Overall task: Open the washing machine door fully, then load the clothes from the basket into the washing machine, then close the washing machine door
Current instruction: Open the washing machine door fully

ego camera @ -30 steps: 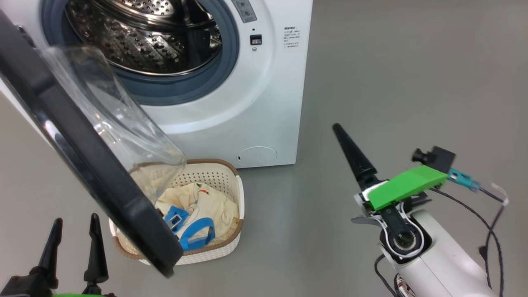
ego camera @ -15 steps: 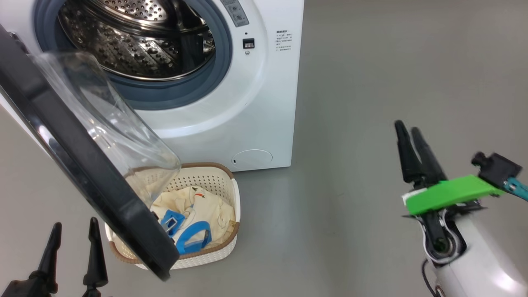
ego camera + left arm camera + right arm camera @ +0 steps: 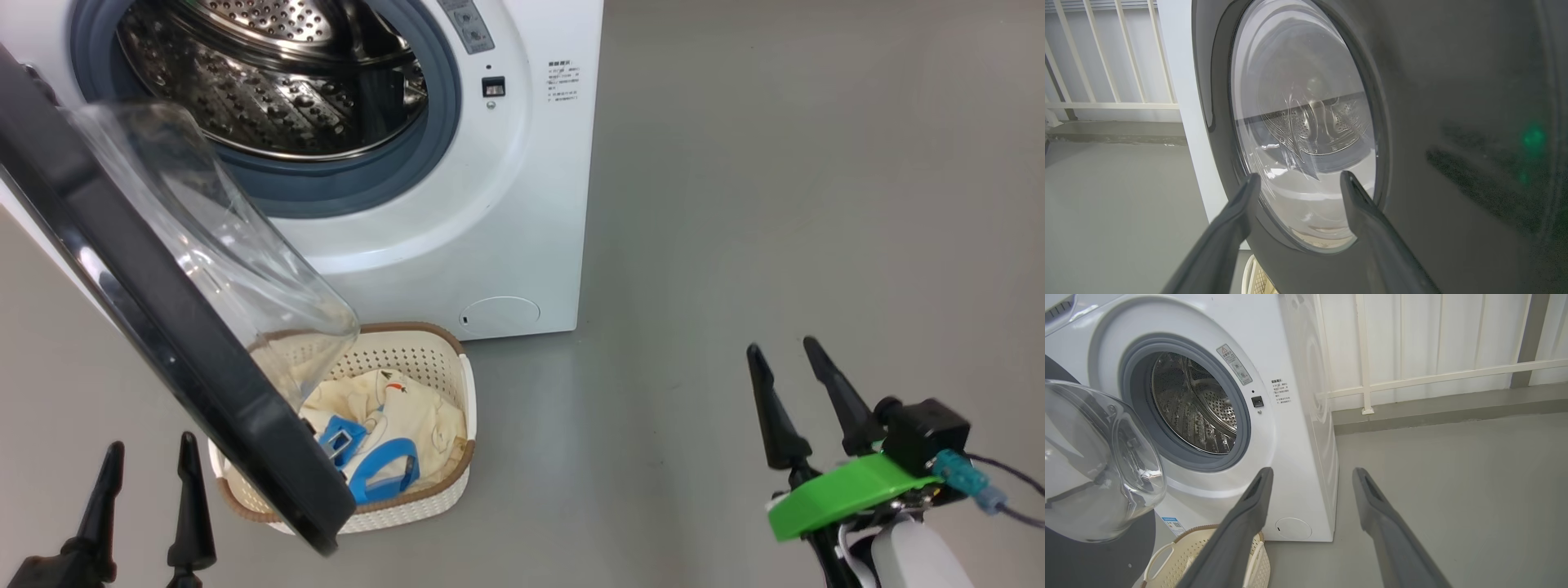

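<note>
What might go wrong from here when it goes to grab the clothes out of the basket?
1. The washing machine door overhangs the left of the basket, so a claw reaching for the clothes may strike the glass bowl.
2. The open left claw sits close to the door's outer face; moving forward might push the door toward shut.
3. The blue trim loops might snag on the basket rim.

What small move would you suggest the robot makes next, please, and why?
Probably bring the open right tool toward the inner rim of the washing machine door to push it wider: the door hangs partly open over the basket, covering part of the clothes.
</note>
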Controlling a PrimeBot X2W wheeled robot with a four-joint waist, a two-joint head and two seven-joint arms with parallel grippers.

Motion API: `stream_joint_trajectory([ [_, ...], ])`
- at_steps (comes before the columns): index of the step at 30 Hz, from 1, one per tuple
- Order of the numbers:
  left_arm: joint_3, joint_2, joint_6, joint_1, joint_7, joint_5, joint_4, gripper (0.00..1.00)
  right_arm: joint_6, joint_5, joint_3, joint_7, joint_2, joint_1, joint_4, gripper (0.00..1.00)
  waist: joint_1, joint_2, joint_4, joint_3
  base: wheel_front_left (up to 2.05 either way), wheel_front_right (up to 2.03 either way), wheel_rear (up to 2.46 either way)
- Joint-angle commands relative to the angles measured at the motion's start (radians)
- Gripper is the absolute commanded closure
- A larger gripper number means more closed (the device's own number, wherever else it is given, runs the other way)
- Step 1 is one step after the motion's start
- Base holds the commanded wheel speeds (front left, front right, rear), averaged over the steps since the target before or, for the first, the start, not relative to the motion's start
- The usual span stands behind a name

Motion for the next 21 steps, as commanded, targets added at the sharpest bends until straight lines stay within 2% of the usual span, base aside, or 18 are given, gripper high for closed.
stream_joint_trajectory([
  [1,0.032,0.012,-0.003,-0.007,-0.008,0.009,-0.030,0.00,0.003,-0.049,0.014,-0.007,0.009,0.010,-0.031,0.00,0.0000,0.0000,0.000,0.000,0.00,0.00,0.00],
  [4,0.033,0.010,-0.003,-0.002,-0.008,0.015,-0.030,0.00,0.003,-0.148,-0.018,-0.008,0.018,0.038,-0.040,0.00,0.0000,0.0000,0.001,-0.003,0.00,0.00,0.00],
  [11,0.032,0.006,-0.003,0.009,-0.008,0.025,-0.028,0.00,0.003,-0.272,-0.051,-0.008,0.028,0.080,-0.059,0.00,0.0000,0.0000,0.006,-0.010,0.00,0.00,0.00],
  [21,0.030,0.003,-0.003,0.010,-0.008,0.026,-0.020,0.00,0.003,-0.303,-0.063,-0.008,0.030,0.088,-0.060,0.00,0.0000,0.0000,0.011,-0.012,0.00,0.00,0.00],
])
